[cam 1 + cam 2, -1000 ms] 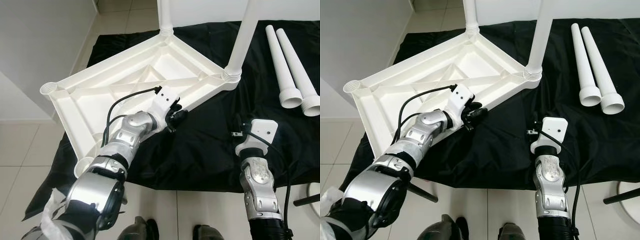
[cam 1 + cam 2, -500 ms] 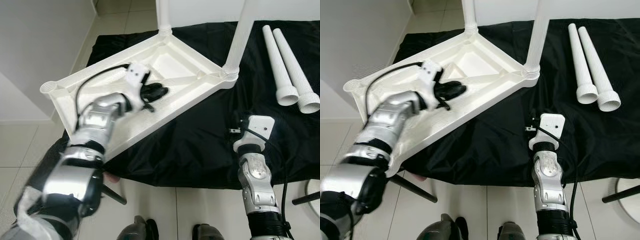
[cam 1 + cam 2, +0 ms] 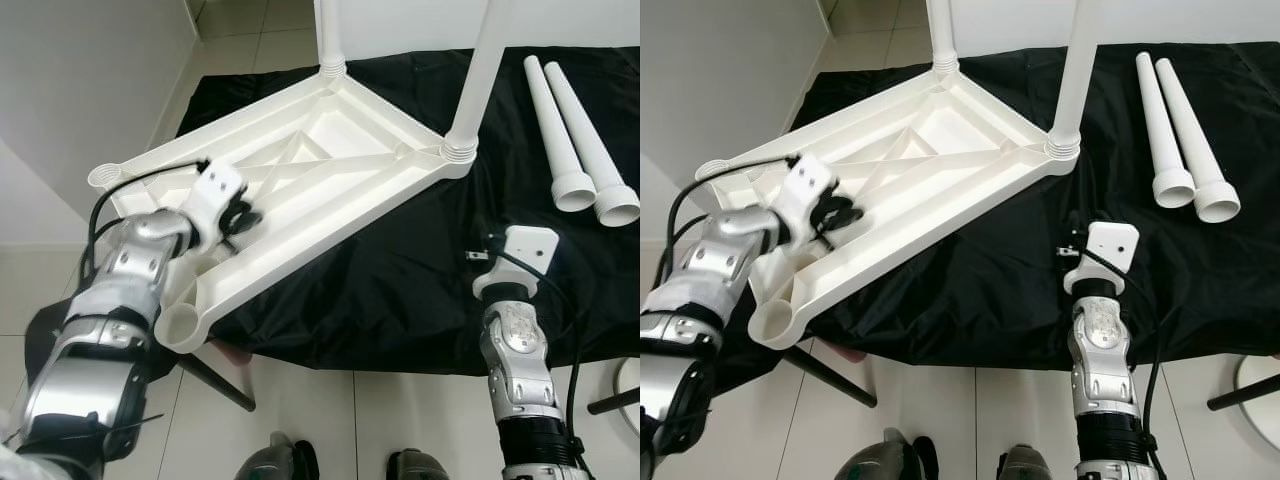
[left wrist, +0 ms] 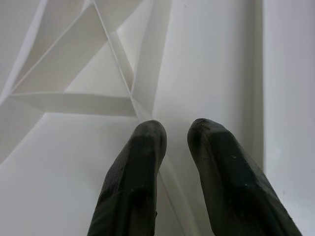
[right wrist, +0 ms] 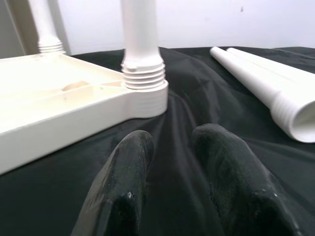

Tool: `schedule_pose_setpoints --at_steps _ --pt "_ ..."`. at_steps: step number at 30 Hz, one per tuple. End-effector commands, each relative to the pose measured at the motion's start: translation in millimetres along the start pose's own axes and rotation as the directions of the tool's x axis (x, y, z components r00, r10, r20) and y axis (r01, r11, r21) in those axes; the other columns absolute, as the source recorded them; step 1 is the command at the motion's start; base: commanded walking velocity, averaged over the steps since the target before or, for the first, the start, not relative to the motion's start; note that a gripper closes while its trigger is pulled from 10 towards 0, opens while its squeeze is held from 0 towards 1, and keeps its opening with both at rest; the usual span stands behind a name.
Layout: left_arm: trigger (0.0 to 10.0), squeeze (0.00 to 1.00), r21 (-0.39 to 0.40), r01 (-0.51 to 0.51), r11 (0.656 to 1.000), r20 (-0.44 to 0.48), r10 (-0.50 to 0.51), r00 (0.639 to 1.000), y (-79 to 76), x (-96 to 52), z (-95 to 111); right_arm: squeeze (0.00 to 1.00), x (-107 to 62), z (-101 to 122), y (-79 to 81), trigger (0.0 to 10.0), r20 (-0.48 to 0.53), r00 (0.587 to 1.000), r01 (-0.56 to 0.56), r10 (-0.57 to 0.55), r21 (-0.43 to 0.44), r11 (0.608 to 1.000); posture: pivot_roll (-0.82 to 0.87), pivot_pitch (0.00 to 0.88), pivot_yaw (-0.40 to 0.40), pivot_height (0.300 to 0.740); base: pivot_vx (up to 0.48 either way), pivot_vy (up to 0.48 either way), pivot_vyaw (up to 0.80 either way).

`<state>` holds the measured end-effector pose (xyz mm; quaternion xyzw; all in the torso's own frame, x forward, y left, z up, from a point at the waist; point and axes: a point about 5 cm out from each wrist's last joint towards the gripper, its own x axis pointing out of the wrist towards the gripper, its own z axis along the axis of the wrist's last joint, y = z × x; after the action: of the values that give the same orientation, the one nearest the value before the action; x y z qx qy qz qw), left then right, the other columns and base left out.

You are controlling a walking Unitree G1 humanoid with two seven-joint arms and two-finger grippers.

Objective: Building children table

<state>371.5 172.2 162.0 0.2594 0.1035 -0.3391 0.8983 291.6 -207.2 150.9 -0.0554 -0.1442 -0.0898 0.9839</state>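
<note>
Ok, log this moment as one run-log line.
left gripper: open, over upturned tabletop ribs | right gripper: open, idle over black cloth | loose legs: two | fitted: two

The upturned tabletop (image 3: 330, 160) and loose legs (image 3: 575, 130) look like smooth white plastic, faintly glossy, lying on matt black cloth (image 3: 400, 290) over glossy floor tiles (image 3: 60, 290)

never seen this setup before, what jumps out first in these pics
The upside-down white tabletop on the black cloth stands out first, with two legs already screwed into its far corners and the near-left corner hanging over the cloth's edge. The left gripper reaches into its ribbed underside near that end, fingers a little apart. Two loose legs lie side by side on the cloth at the far right, beyond the right gripper.
</note>
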Motion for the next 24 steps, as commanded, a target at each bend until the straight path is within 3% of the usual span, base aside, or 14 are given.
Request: schedule_pose_setpoints --at_steps 1,10,12,15,19,24 --pt "10.0 0.0 0.068 -0.028 0.997 -0.048 0.031 0.998 0.3 -3.7 -9 0.0 0.4 -2 4.1 10.0 -0.003 1.0 -0.006 0.006 0.019 1.0 -0.04 0.062 0.156 0.74 0.0 0.0 0.0" --pt "10.0 0.0 0.155 0.036 0.987 -0.071 -0.026 0.997 -9.0 -6.7 -15 0.0 2.0 -1 4.2 10.0 0.003 1.0 -0.008 0.008 0.021 1.0 -0.04 0.067 0.156 0.74 0.0 0.0 0.0" --pt "10.0 0.0 0.174 0.115 0.978 -0.071 -0.104 0.992 -21.4 -7.5 -15 0.0 2.2 -1 3.7 10.0 0.005 1.0 -0.005 0.005 0.02 1.0 -0.04 0.068 0.157 0.74 0.0 0.0 0.0" --pt "10.0 0.0 0.18 0.146 0.973 -0.066 -0.136 0.988 -28.6 -6.1 -14 0.0 2.5 -1 3.8 10.0 0.005 1.0 -0.004 0.004 0.02 1.0 -0.04 0.07 0.158 0.74 0.0 0.0 0.0" --pt "10.0 0.0 0.157 0.183 0.971 -0.046 -0.177 0.983 -40.9 -2.6 -10 0.0 3.2 -1 3.2 10.0 0.005 1.0 -0.002 0.002 0.02 1.0 -0.05 0.072 0.161 0.74 0.0 0.0 0.0" --pt "10.0 0.0 0.064 0.168 0.984 -0.009 -0.167 0.986 -50.9 6.7 2 0.0 3.4 -1 1.7 10.0 0.007 1.0 0.004 -0.004 0.017 1.0 -0.05 0.07 0.164 0.74 0.0 0.0 0.0"
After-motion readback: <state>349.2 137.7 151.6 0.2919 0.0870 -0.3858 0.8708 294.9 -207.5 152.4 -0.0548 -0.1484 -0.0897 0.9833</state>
